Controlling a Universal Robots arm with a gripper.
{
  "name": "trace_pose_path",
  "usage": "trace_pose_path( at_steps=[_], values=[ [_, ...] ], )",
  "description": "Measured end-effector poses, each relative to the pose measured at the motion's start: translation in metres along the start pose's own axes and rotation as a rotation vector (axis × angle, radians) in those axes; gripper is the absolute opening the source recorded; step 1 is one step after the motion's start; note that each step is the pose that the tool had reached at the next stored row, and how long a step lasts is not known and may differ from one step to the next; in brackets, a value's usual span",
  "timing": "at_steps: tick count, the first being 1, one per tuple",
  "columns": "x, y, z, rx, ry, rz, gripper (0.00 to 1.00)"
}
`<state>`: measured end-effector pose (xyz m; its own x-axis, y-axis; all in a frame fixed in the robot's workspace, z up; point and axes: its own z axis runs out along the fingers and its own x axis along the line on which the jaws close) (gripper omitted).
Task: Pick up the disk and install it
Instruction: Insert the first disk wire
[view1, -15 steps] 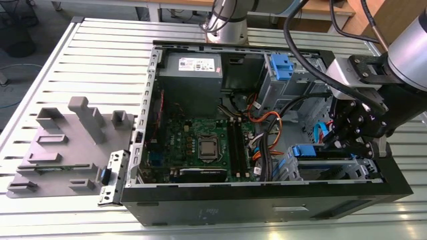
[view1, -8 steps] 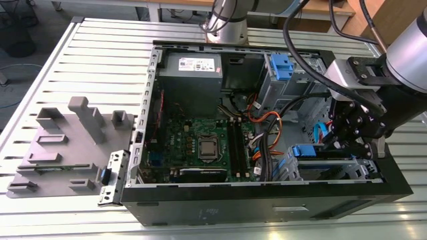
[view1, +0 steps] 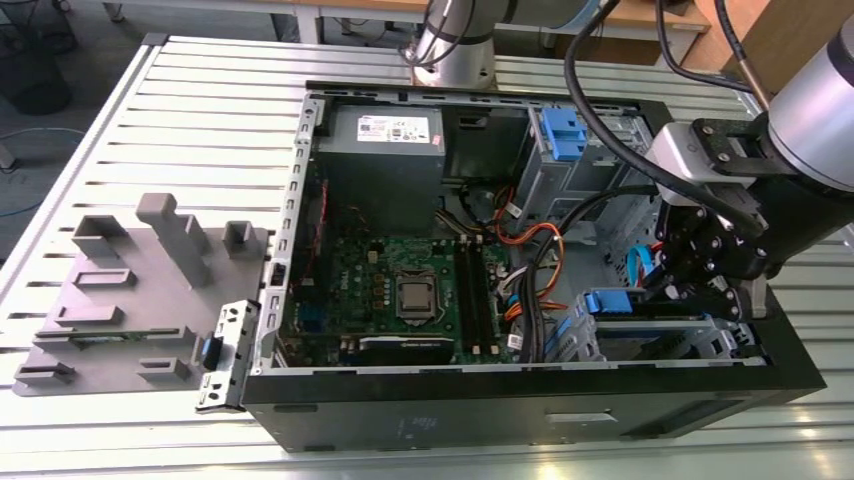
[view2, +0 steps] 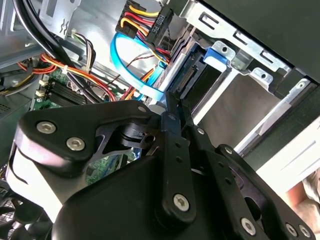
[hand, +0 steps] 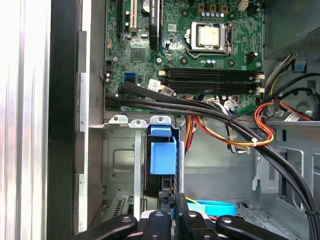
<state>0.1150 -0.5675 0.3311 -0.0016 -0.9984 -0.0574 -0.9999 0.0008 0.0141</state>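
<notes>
Bright daylight on the slatted desk (view1: 187, 120).
Glare whitens its near edge; the computer case (view1: 467, 410) interior lies shaded.

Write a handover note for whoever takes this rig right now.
End effector: shut, with its tip at the near end of the disk. I cannot tell whether it touches.
Disk: stands on edge in a slot of the drive cage, in the computer case corner at the exterior view's right.
Done: the disk is off the table and in the cage.
Left: I cannot tell whether it is fully seated, so confirm that.
</notes>
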Motion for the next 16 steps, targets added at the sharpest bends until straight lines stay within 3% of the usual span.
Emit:
trace_pose_path(
  at_steps=[12, 14, 16],
  values=[
    [0.0000, 0.0000, 0.0005, 0.0000, 0.0001, 0.000, 0.16],
    [0.0000, 0.0000, 0.0005, 0.0000, 0.0001, 0.000, 0.23],
    [0.0000, 0.0000, 0.0005, 0.0000, 0.0001, 0.000, 0.23]
  ],
)
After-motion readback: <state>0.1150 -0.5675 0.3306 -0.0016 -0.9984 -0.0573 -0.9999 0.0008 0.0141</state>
